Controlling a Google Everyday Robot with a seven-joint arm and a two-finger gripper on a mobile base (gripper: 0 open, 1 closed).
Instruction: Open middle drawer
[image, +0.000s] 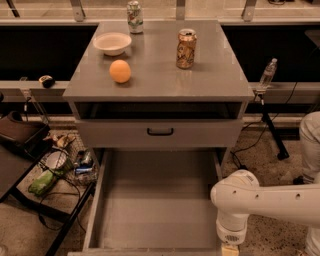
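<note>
The middle drawer (157, 200) stands pulled far out of the grey cabinet (160, 85), showing its wide, shallow, empty grey tray. Its front and handle lie at the bottom edge of the view and are hidden. Above it a closed grey drawer front (120, 134) carries a small black bar handle (160, 132). My white arm (270, 200) reaches in from the right. Its wrist points down at the drawer's front right corner, and the gripper (230, 249) is cut off by the bottom edge.
On the cabinet top stand a white bowl (112, 43), an orange (120, 71), a brown can (186, 48) and a green-white can (134, 10). A black cart with clutter (50, 170) stands at the left. A water bottle (267, 74) and cables are at the right.
</note>
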